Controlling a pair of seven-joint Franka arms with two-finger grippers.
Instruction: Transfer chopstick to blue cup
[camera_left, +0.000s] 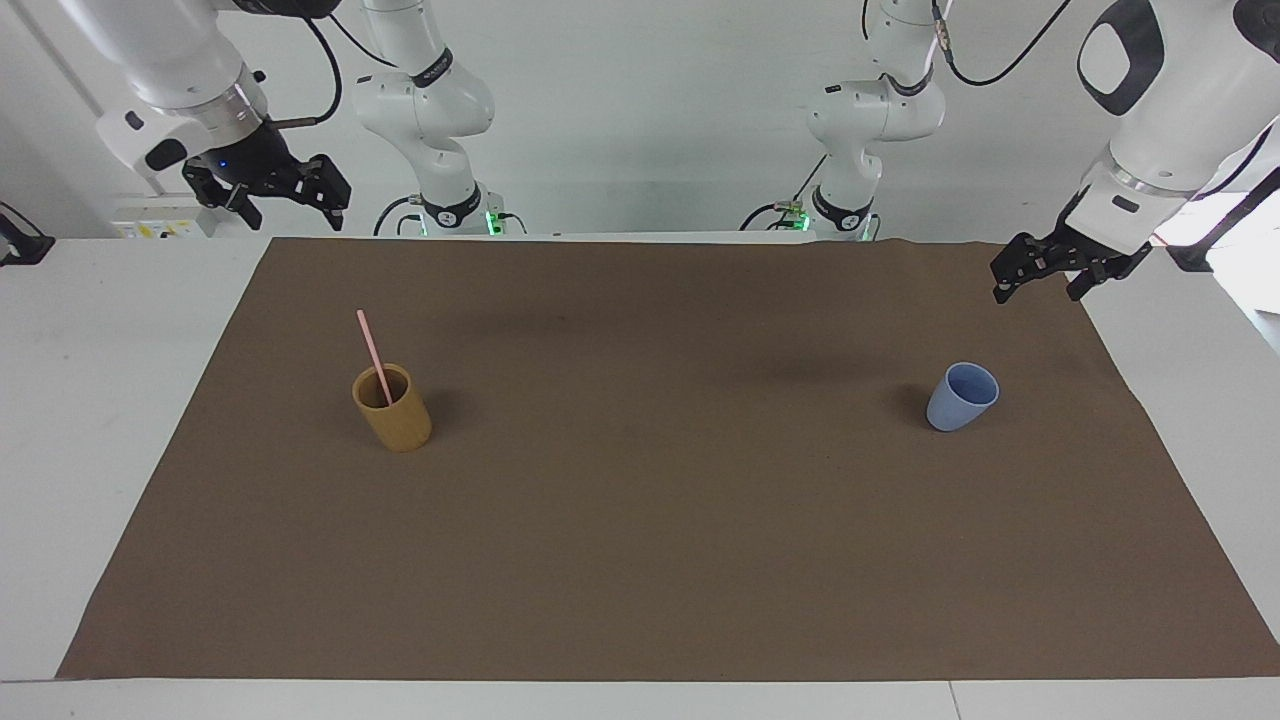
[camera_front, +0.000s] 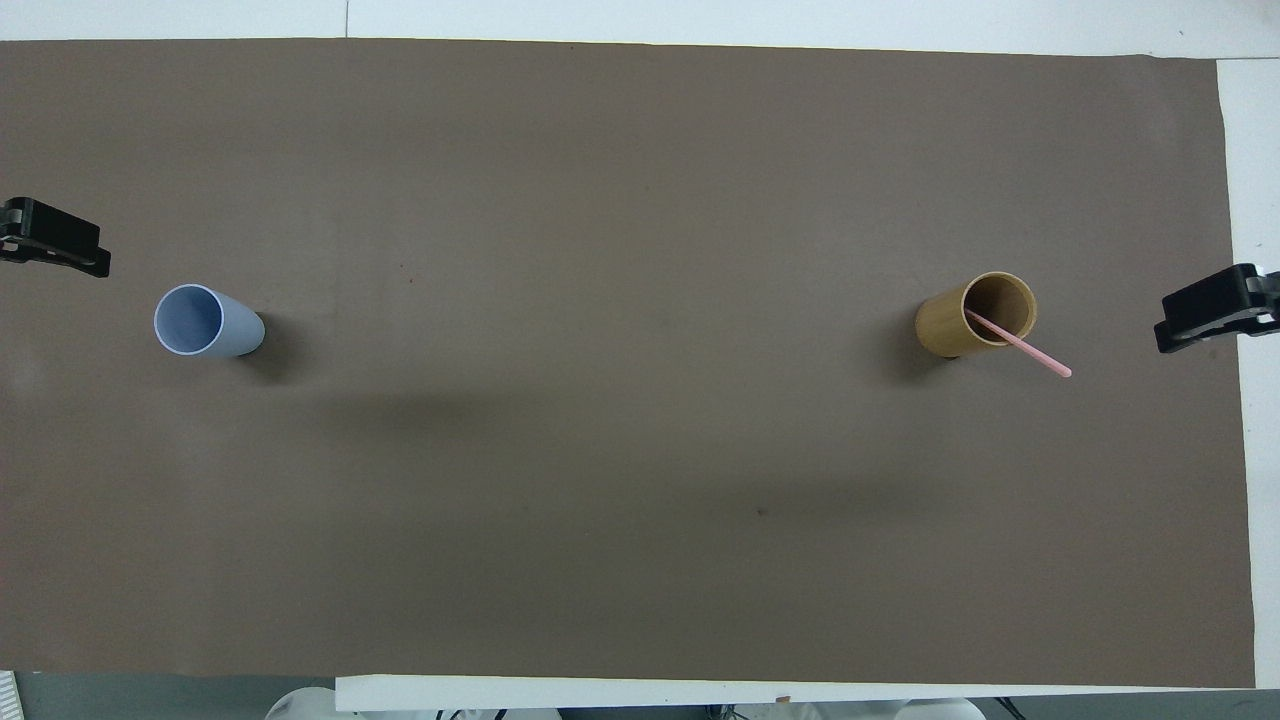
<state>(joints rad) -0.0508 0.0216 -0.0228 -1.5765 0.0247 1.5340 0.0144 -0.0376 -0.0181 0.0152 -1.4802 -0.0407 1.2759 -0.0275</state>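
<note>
- The left arm descends from the upper corner of the facing view at the left arm's end of the table, its white forearm angled steeply down to a black wrist.
- The left gripper (camera_left: 1044, 283) (camera_front: 55, 245) hangs in the air over the edge of the table covering, its two fingers spread apart and empty.
- The right arm mirrors it at the right arm's end, its white forearm sloping down and inward.
- The right gripper (camera_left: 290, 207) (camera_front: 1210, 310) hangs raised in the air, fingers parted, holding nothing.
- Both arms wait, well apart from each other.
</note>
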